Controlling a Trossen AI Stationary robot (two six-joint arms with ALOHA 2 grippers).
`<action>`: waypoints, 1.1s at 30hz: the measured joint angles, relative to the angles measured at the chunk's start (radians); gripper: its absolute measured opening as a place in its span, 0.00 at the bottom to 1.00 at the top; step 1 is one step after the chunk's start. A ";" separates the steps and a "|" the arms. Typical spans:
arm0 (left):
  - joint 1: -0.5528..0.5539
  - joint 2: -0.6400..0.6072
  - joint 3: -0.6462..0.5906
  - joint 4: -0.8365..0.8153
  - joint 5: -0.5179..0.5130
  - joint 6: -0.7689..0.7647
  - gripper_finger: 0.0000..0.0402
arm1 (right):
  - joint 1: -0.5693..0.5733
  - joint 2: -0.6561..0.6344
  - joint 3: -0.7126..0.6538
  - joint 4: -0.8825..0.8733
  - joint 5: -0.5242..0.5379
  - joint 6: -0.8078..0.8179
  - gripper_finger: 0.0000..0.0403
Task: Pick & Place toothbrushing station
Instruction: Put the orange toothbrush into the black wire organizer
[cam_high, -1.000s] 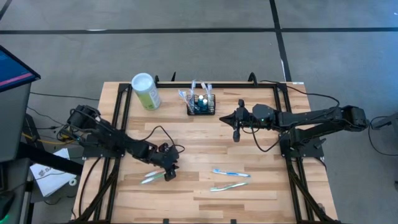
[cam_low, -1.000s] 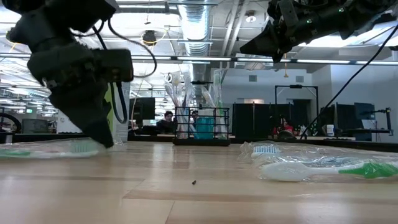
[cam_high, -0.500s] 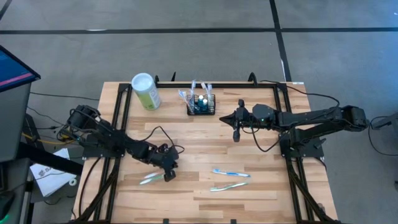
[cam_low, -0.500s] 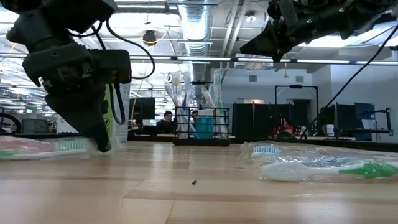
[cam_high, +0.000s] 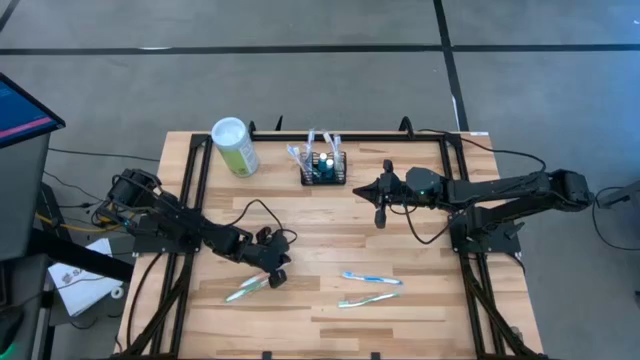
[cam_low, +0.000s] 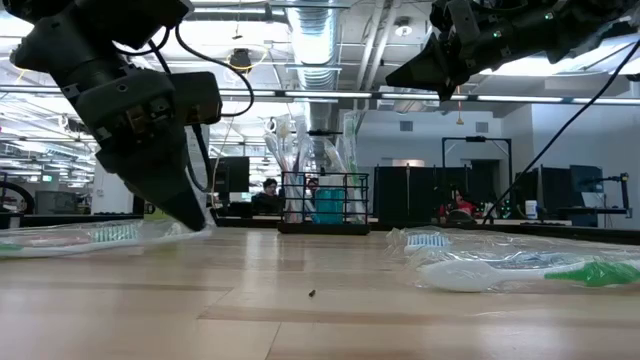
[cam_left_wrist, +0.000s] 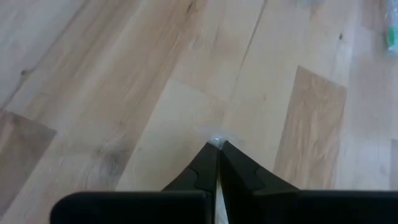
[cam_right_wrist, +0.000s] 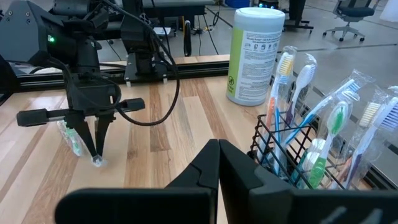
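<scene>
While the left gripper (cam_high: 275, 277) is pinching a wrapped toothbrush's (cam_high: 244, 288) end on the desk (cam_high: 420, 300) — the right gripper (cam_high: 380, 216), clenched empty, is hovering near the basket (cam_high: 324, 170).

Table (cam_high: 400, 310) centre open for passage; basket (cam_high: 324, 167) and canister (cam_high: 235, 147) block the far edge, wrapped toothbrushes (cam_high: 370, 290) clutter the near edge, right arm (cam_high: 470, 190) spans the right side
</scene>
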 joint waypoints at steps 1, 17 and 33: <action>0.000 -0.006 0.000 0.000 -0.005 0.004 0.00 | 0.000 0.000 0.000 0.000 0.000 0.000 0.00; 0.000 -0.259 0.000 0.087 -0.221 0.211 0.00 | 0.001 0.000 0.000 -0.004 -0.008 0.008 0.00; 0.061 -0.288 0.000 0.447 -0.253 0.563 0.00 | 0.002 0.000 0.000 -0.006 -0.011 0.008 0.00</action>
